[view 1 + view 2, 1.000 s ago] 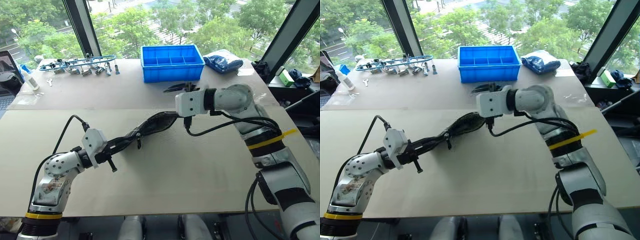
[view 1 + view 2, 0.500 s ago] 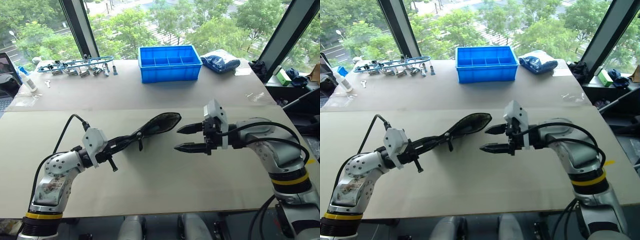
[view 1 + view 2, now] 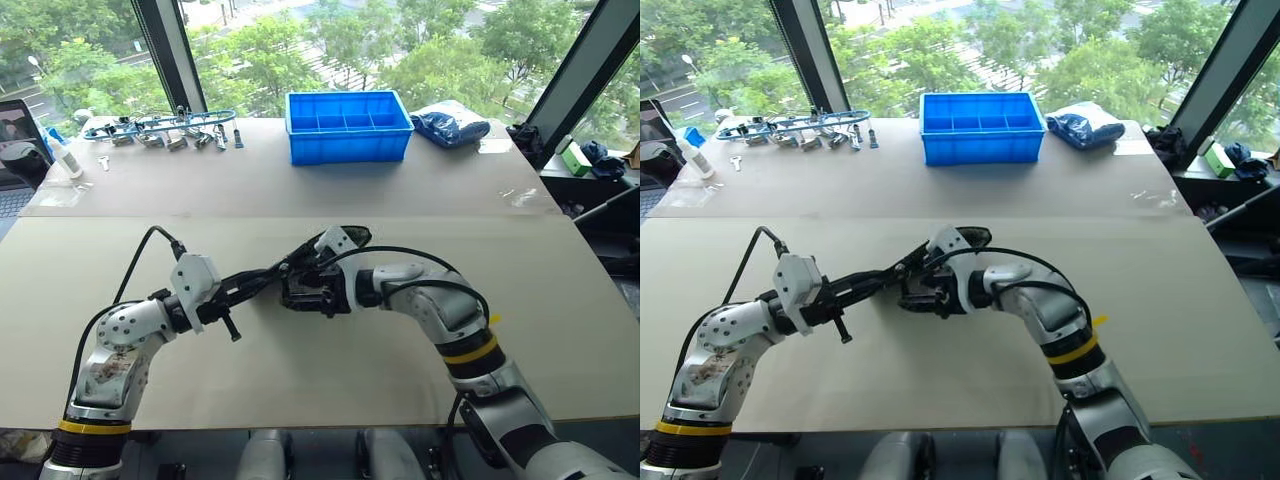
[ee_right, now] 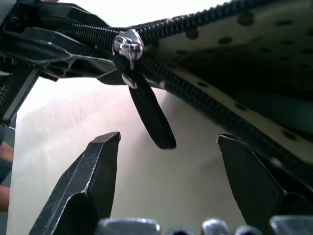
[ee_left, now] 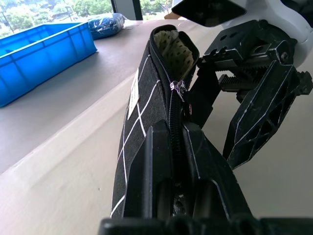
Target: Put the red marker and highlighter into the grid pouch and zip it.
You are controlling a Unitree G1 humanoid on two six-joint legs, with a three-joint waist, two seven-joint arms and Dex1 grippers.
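Observation:
The grid pouch [image 3: 350,237], black with white lines, hangs above the table, and my left gripper [image 3: 262,283] is shut on its near end [image 5: 146,93]. The pouch's far end gapes open and shows a dotted lining. My right gripper [image 3: 290,291] is open and sits against the pouch's side, about halfway along it. In the right wrist view the black zipper pull strap [image 4: 146,112] dangles from its silver slider [image 4: 127,44] between my right fingers [image 4: 93,186], and neither finger touches it. The red marker and the highlighter are out of view.
A blue divided bin [image 3: 348,125] stands at the back of the table, with a blue bag [image 3: 450,125] to its right. Metal tools [image 3: 160,130] and a small bottle [image 3: 62,160] lie at the back left. A laptop [image 3: 15,150] sits at the left edge.
My right arm has swung down and to the left, from above the pouch's far end to its side, rolling the open gripper over. My left gripper has held the pouch still.

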